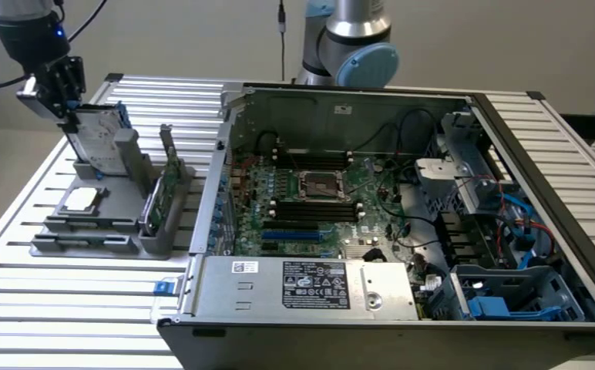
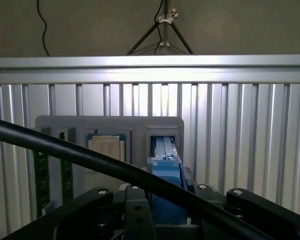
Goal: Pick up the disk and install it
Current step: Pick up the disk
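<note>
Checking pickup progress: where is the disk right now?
On the exterior view's left, the disk stands on edge in the grey holder, its top gripped by the gripper.

The disk (image 1: 96, 132) stands in a holder (image 1: 122, 240) on the table (image 1: 61, 308), the computer case (image 1: 328, 108) to the exterior view's right.

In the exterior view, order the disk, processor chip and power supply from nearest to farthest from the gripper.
1. Disk, at the gripper, upright in grey holder.
2. Processor chip, lower in that holder.
3. Power supply, in the computer case.
</note>
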Controlling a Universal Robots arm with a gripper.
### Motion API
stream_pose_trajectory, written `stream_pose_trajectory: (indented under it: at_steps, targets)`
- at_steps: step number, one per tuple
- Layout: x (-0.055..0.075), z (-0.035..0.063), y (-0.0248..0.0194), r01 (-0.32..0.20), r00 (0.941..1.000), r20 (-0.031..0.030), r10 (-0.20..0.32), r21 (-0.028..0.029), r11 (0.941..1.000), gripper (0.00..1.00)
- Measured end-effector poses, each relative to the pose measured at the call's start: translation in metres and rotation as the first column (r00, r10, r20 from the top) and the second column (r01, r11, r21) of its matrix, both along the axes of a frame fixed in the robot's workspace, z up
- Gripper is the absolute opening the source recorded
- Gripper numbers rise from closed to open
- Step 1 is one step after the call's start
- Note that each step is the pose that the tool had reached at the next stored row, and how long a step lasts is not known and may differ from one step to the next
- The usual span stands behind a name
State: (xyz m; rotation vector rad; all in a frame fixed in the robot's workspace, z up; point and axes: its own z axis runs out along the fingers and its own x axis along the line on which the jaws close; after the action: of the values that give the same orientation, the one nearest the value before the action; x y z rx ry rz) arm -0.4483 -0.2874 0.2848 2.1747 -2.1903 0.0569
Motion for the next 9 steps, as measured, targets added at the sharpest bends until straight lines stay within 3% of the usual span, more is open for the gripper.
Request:
stream_pose_trajectory:
  at_steps: [9]
  targets:
    - [0.0005,-0.0016,0.0002,0.0,1.0,-0.0001,0.0,0.0,1.0,0.33]
